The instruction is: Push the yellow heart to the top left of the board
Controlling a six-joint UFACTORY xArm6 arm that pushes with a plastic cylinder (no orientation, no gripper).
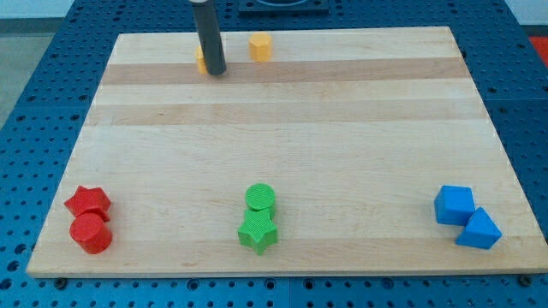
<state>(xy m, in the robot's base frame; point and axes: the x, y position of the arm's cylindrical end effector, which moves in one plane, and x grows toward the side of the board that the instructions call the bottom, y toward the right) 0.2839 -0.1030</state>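
Observation:
A yellow block (200,58) lies near the view's top, left of centre, mostly hidden behind the rod, so I cannot make out its shape. My tip (214,71) touches its right side. A second yellow block (260,47), roughly hexagonal, sits to the right of the rod near the board's top edge. The wooden board (282,137) fills most of the view.
A red star-like block (89,203) and a red cylinder (91,233) sit at the bottom left. A green cylinder (260,198) and green star (258,231) sit at bottom centre. A blue cube (454,205) and blue triangular block (479,229) sit at bottom right.

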